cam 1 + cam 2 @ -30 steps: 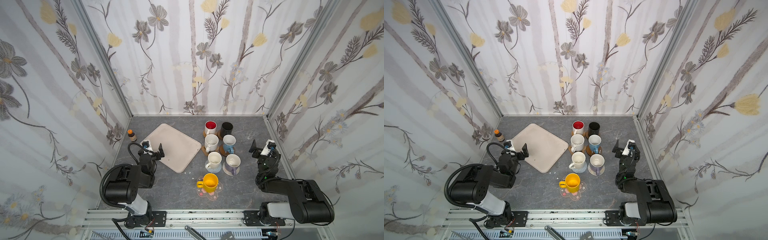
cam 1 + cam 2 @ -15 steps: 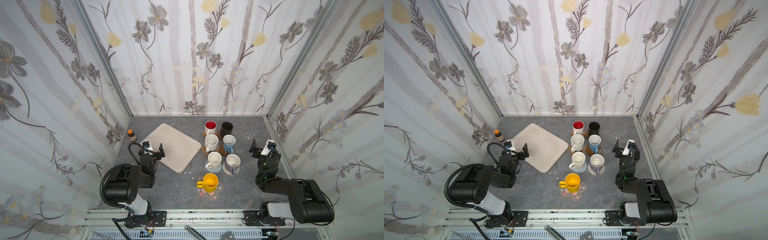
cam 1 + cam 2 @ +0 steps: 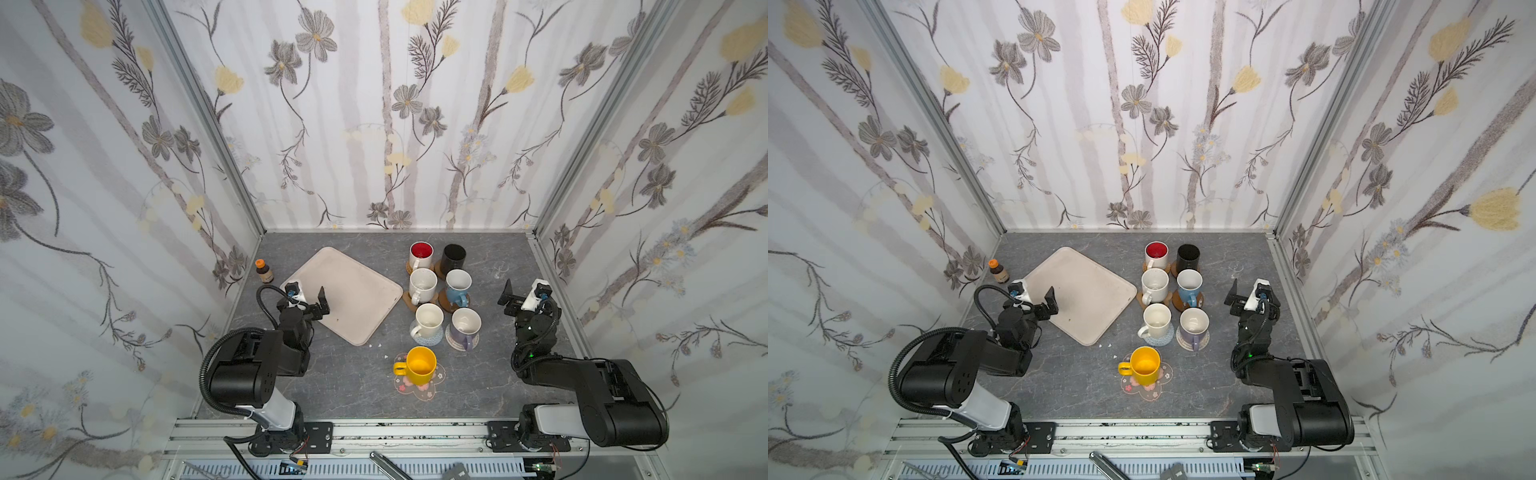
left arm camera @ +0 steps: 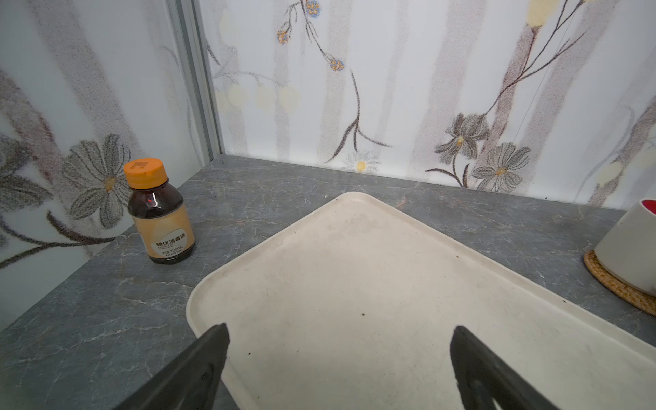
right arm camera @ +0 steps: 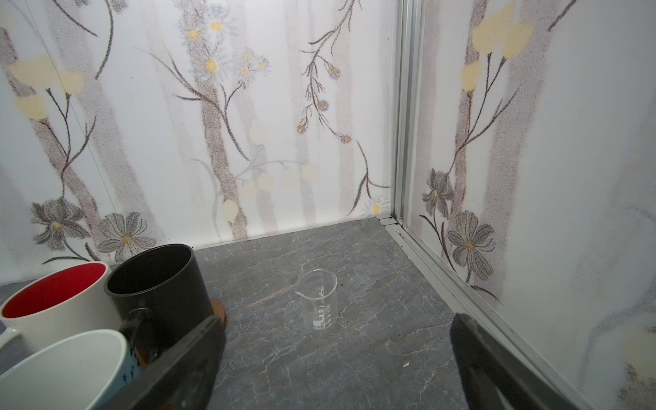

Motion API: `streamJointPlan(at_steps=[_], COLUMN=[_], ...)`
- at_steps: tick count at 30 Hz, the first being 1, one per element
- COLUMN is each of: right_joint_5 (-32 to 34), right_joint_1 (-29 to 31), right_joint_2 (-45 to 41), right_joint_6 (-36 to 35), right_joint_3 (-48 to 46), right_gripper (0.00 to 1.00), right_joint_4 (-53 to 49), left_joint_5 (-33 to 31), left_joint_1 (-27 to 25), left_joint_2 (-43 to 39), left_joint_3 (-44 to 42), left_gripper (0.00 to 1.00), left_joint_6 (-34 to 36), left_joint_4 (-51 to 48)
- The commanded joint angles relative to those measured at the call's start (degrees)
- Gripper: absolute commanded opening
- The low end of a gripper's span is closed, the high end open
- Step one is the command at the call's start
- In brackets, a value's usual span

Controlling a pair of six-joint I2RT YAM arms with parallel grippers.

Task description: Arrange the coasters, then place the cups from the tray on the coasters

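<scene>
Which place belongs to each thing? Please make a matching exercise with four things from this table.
Things:
1. yellow cup
2. black cup
3. orange-capped bottle
4. clear beaker

Places, as the top views show them:
A. on a brown wooden coaster
B. on the bare table, left of the tray
C. on the pink blossom coaster
D. on the bare table, right of the black cup

Pairs: 1-C, 2-A, 3-B, 4-D

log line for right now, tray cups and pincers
tray: empty | cups: all seven on coasters | left pincer: open, over tray edge | right pincer: open, empty, facing glass beaker
</scene>
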Motion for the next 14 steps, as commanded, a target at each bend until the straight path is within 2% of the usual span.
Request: streamJointPlan(at_steps=[1, 14], right_joint_5=[-0.67, -0.66], right_joint_1=[0.01, 0.01], right_joint_2=[0.03, 0.03], right_joint_6=[-0.55, -0.55], right_joint_3=[0.44, 0.45], right_gripper=[1.0, 1.0], right_joint_4=[-0.2, -0.38], left_joint_5=[-0.54, 0.95], left_joint_1=[0.04, 0.74], left_joint_2=[-0.01, -0.04], left_joint_3=[0.07, 0.29], left_gripper=[1.0, 1.0], left_joint_6=[-0.11, -0.62], left_joint_4=[1.76, 1.81])
